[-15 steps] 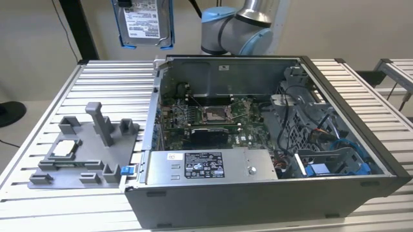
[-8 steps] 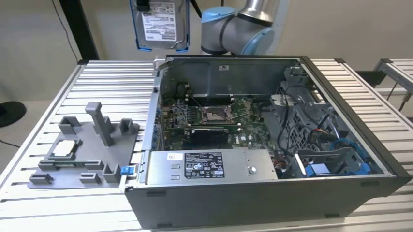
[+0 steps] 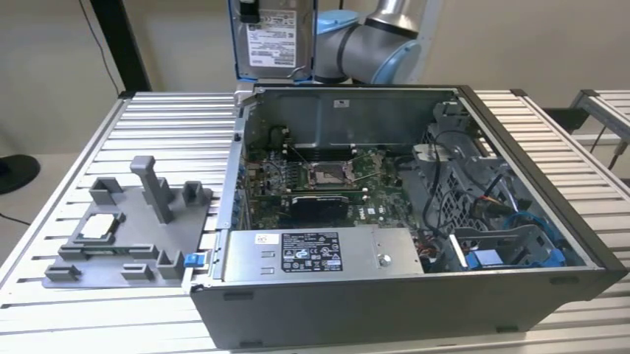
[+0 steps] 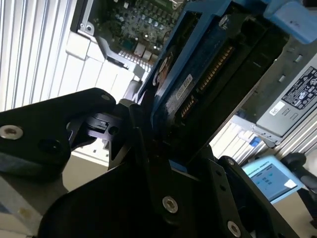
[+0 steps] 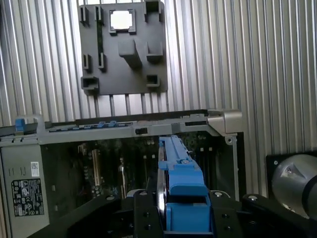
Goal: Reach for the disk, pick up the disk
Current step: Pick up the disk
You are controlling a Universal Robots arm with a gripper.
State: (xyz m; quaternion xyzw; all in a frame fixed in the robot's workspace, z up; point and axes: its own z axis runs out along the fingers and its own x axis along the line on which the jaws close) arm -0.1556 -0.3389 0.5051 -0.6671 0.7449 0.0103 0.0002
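The disk (image 3: pixel 271 40), silver-grey with a white label and a blue bracket, hangs upright in the air above the back wall of the open computer case (image 3: pixel 394 310). In the first wrist view I see the disk (image 5: pixel 179 173) edge-on, its blue bracket clamped between the black fingers (image 5: pixel 143 213) of my gripper (image 5: pixel 183 210). In the second wrist view the disk (image 4: pixel 198 74) rises from my gripper (image 4: pixel 166 158), which is shut on it, with the case far below.
The case holds a motherboard (image 3: pixel 325 181), a grey power-supply box (image 3: pixel 315 254) at its front and blue cables (image 3: pixel 521 251) at the exterior view's right. A grey fixture plate (image 3: pixel 128 236) with a small square chip (image 3: pixel 99 227) lies on the slatted table (image 3: pixel 167 118).
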